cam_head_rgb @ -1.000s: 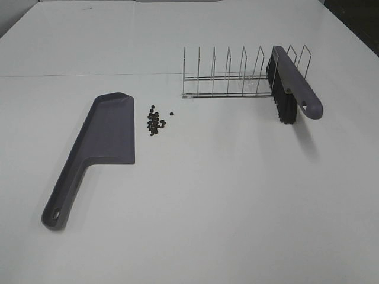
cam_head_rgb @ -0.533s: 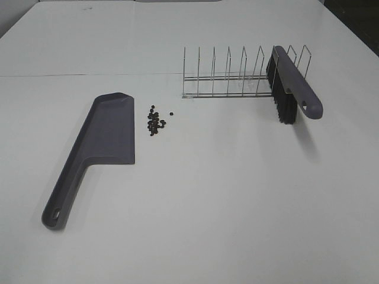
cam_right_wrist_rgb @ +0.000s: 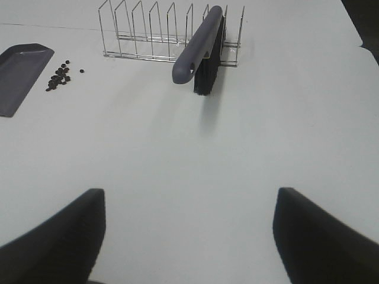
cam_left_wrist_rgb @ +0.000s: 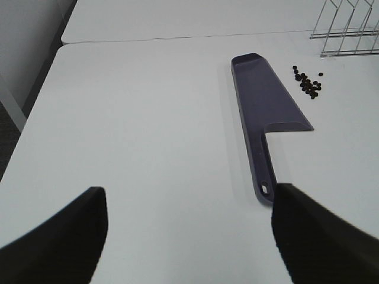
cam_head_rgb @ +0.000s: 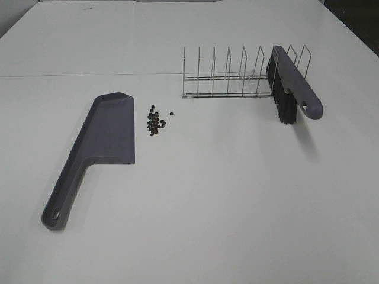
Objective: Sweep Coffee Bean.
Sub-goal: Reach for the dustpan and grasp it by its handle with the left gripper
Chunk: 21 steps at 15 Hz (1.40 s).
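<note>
Left gripper (cam_left_wrist_rgb: 189,192): your left wrist view catches only two dark fingertips (cam_left_wrist_rgb: 65,236), cut off by the frame edge. They stand wide apart with bare table (cam_left_wrist_rgb: 148,118) between them, gripping nothing. The high view does not show this gripper.

Dustpan (cam_head_rgb: 106,133): grey-purple and lying flat, well to the left of the wire rack (cam_head_rgb: 228,80) and nearer the camera. Its handle, with a hang hole at the end, points away from the rack. In your right wrist view only one corner of the pan shows, clipped by the frame.

Coffee bean (cam_head_rgb: 155,121): a small dark cluster on the table, between the dustpan and the rack's left end. It sits just beside the pan's long edge without touching it. One bean sits apart on the rack side. They clump, so you can't get a sure count.

Wire rack: a row of upright loops. Your left wrist view clips it down to one corner.

Brush (cam_head_rgb: 293,89): lodged in the rack's right-end slots with its black bristles down. The grey-purple handle tilts out of the rack toward the camera, hang hole near its tip. The handle and the wires partly screen the bristles.

Right gripper (cam_right_wrist_rgb: 189,194): again only two dark fingertips (cam_right_wrist_rgb: 59,236), cut off at the frame edge. They are spread wide over bare table, well short of the rack, holding nothing.
</note>
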Each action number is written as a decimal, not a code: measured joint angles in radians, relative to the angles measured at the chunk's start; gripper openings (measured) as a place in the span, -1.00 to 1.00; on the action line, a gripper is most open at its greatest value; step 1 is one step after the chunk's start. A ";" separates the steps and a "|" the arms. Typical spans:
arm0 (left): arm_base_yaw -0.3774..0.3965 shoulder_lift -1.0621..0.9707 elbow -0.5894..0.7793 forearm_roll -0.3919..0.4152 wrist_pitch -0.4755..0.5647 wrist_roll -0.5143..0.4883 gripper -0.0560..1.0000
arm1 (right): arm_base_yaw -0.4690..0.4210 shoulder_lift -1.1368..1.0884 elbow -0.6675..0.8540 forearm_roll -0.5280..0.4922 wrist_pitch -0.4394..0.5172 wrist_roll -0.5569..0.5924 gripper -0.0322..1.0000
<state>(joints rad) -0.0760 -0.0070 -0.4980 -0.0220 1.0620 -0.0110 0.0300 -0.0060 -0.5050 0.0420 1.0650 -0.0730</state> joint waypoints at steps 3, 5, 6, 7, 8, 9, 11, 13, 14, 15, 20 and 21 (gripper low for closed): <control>0.000 0.000 0.000 0.000 0.000 0.000 0.45 | 0.000 0.000 0.000 0.000 0.000 0.000 0.49; 0.000 0.000 0.000 0.000 0.000 0.000 0.45 | 0.000 0.000 0.000 0.000 0.000 0.000 0.49; 0.000 0.000 0.000 0.000 0.000 0.000 0.45 | 0.000 0.000 0.000 0.000 0.000 0.000 0.49; 0.000 0.000 0.000 0.000 0.000 0.000 0.45 | 0.000 0.000 0.000 0.000 0.000 0.000 0.49; 0.000 0.000 0.000 0.000 0.000 0.000 0.45 | 0.000 0.000 0.000 0.000 0.000 0.000 0.49; 0.000 0.000 0.000 0.000 0.000 0.000 0.45 | 0.000 0.000 0.000 0.000 0.000 0.000 0.49; 0.000 0.000 0.000 0.000 0.000 0.000 0.45 | 0.000 0.000 0.000 0.000 0.000 0.000 0.49; 0.000 0.000 0.000 0.000 0.000 0.000 0.45 | 0.000 0.000 0.000 0.000 0.000 0.000 0.49; 0.000 0.000 0.000 0.000 0.000 0.000 0.45 | 0.000 0.000 0.000 0.000 0.000 0.000 0.49; 0.000 0.000 0.000 0.000 0.000 0.000 0.45 | 0.000 0.000 0.000 0.000 0.000 0.000 0.49; 0.000 0.000 0.000 0.000 0.000 0.000 0.45 | 0.000 0.000 0.000 0.000 0.000 0.000 0.49; 0.000 0.000 0.000 0.000 0.000 0.000 0.45 | 0.000 0.000 0.000 0.000 0.000 0.000 0.49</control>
<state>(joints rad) -0.0760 -0.0070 -0.4980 -0.0220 1.0620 -0.0110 0.0300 -0.0060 -0.5050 0.0420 1.0650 -0.0730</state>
